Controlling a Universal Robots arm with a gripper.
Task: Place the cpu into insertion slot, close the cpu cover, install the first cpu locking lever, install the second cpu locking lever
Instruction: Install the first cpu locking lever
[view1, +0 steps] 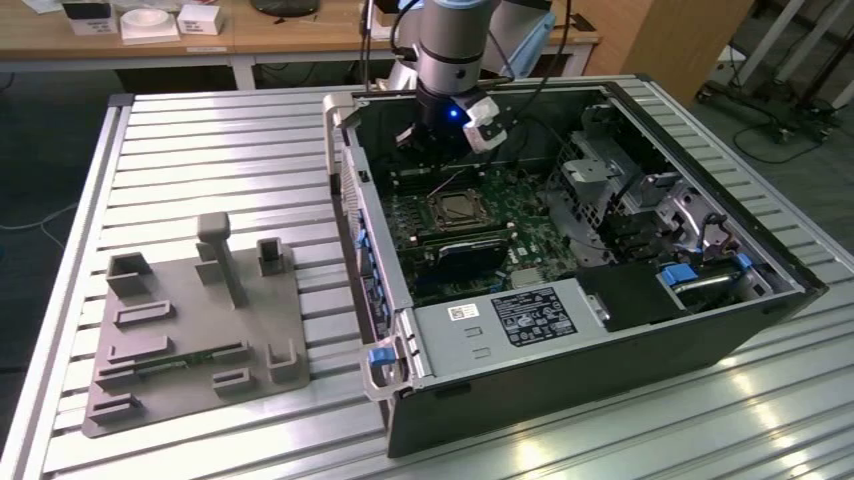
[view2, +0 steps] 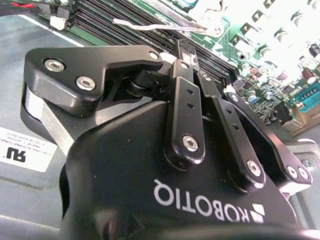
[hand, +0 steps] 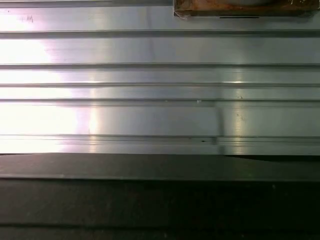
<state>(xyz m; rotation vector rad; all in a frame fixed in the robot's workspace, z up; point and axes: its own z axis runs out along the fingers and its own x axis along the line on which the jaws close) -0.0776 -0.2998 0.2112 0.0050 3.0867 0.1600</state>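
Observation:
In the exterior view an open computer case (view1: 400, 330) lies on the slatted table, with the green motherboard (view1: 534, 240) inside. The insertion slot (view1: 462, 209) sits mid-board, and a silvery square, the cpu (view1: 465, 207), shows within its metal frame, the cpu cover (view1: 442, 213). My gripper (view1: 438, 152) hangs inside the case just beyond the slot's far side. In the second wrist view the gripper (view2: 186, 50) is shut, its black fingers (view2: 187, 100) meeting at the tips with nothing visible between them. A thin silver locking lever (view2: 150, 23) lies just past the tips, over the black memory slots.
A grey fixture plate (view1: 200, 330) with upright blocks stands on the table at the exterior view's left. A power supply box (view1: 514, 320) and a drive cage (view1: 621, 190) crowd the case. The first wrist view shows aluminium slats (hand: 160, 80) and the case's black edge (hand: 160, 200).

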